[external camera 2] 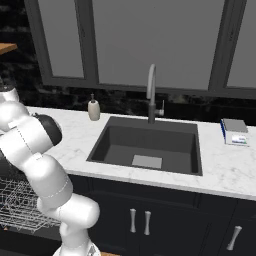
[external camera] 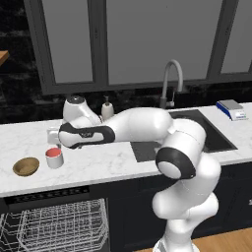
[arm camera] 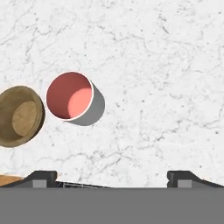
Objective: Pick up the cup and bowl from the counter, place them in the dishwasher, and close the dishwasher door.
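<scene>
Hovering over the white marble counter point(arm camera: 166, 65), gripper point(arm camera: 111, 179) spread wide and empty, unlabelled red-lined cup point(arm camera: 70, 95) just beside wooden bowl point(arm camera: 19, 116), no legible writing.

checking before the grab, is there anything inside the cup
In the hand view the cup stands upright on the counter, and its red inside looks empty down to the bottom. The near wall covers part of the bottom from this angle.

a soap bottle point(external camera 2: 93, 109) and a curved faucet point(external camera 2: 150, 93) stand along the back edge; a small scale point(external camera 2: 235, 132) sits near the right end.
</scene>
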